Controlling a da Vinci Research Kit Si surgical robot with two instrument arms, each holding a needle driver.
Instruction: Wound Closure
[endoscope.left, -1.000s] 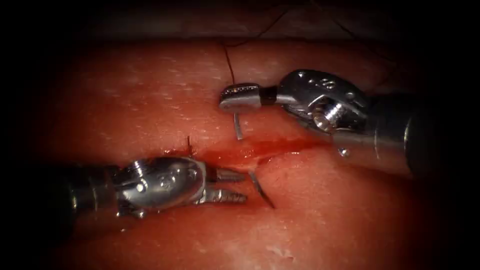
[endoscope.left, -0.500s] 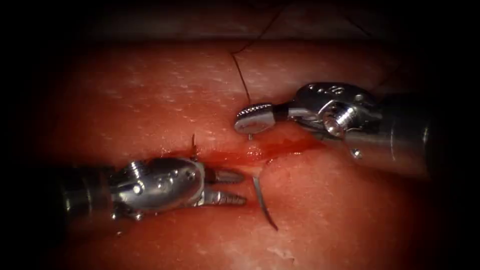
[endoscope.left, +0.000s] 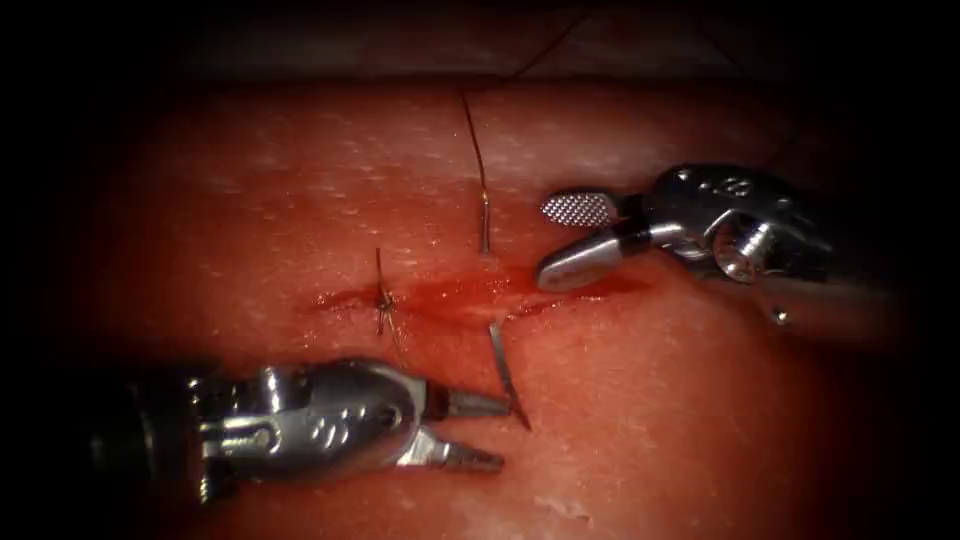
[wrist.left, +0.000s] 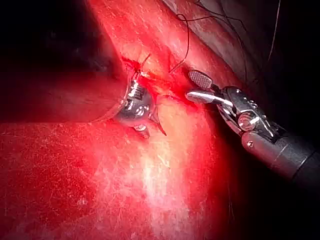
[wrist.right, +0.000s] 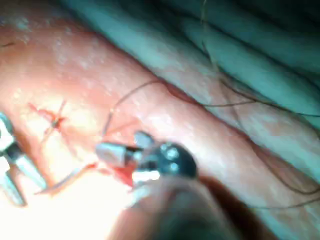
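The curved needle sits in the tissue (endoscope.left: 700, 420), passing under the cut (endoscope.left: 470, 295). Its tail (endoscope.left: 485, 228) stands out on the far side with the dark thread (endoscope.left: 473, 135) running up from it. Its pointed end (endoscope.left: 506, 375) sticks out on the near side. My right tool (endoscope.left: 543, 243) is just right of the tail, jaws open and holding nothing; the left wrist view shows it open too (wrist.left: 189, 85). My left tool (endoscope.left: 502, 435) lies on the near side, jaws open and holding nothing, its upper jaw close beside the needle's point.
A tied stitch (endoscope.left: 383, 298) with short cut ends crosses the cut left of the needle. Red fluid (endoscope.left: 560, 295) pools along the cut under the right tool. Loose thread (wrist.left: 215, 20) trails over the far edge of the tissue.
My right tool pushed the needle's tail down, then let go, opened and drew back to the right. More of the point now shows on the near side. My left tool shifted nearer, towards the point.
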